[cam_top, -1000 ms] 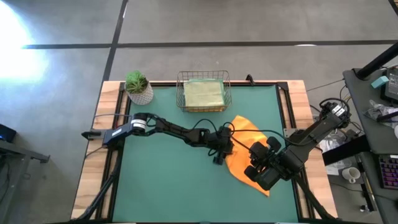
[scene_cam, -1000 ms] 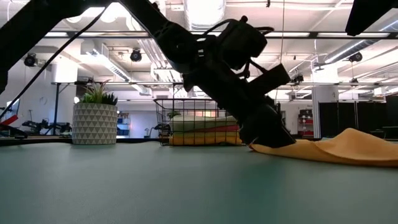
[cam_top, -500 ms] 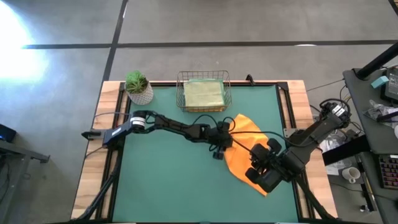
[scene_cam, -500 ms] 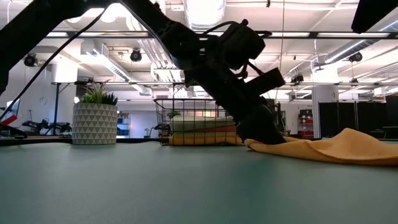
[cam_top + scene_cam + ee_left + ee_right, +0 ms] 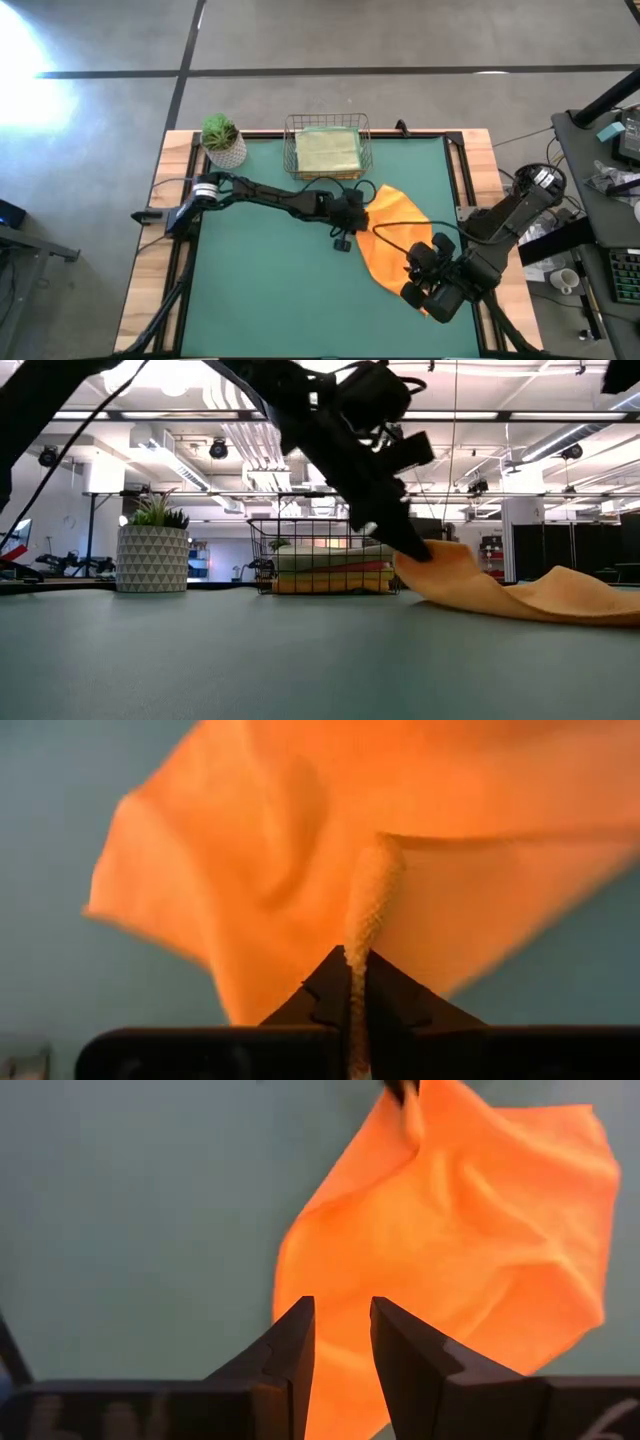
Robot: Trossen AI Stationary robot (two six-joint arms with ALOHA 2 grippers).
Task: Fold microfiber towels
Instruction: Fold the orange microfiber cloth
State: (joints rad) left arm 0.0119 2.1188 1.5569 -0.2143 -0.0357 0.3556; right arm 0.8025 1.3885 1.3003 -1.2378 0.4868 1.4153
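An orange microfiber towel lies crumpled on the green table, right of centre. My left gripper is at the towel's left edge, shut on it and raised above the table. My right gripper hovers over the towel's near corner with a gap between its fingers. Orange cloth shows past them, and I cannot tell whether they touch it. More folded towels, a pale green one on top, are stacked in the wire basket. My left gripper pinches a raised ridge of the towel between its two shut fingers, at the towel's left edge. The fingers slant down from the table's left. That edge is lifted clear. The cloth slopes down from it, and the rest lies on the table.
The wire basket stands at the table's far edge, with a small potted plant to its left. Bare green table surface spreads to the left and near side. A desk with equipment stands beyond the right edge.
My left gripper has taken hold of the towel's left edge and gone up and slightly toward the far edge. That edge now hangs lifted while the towel's right part stays on the table. My right gripper has shifted a little toward the near right.
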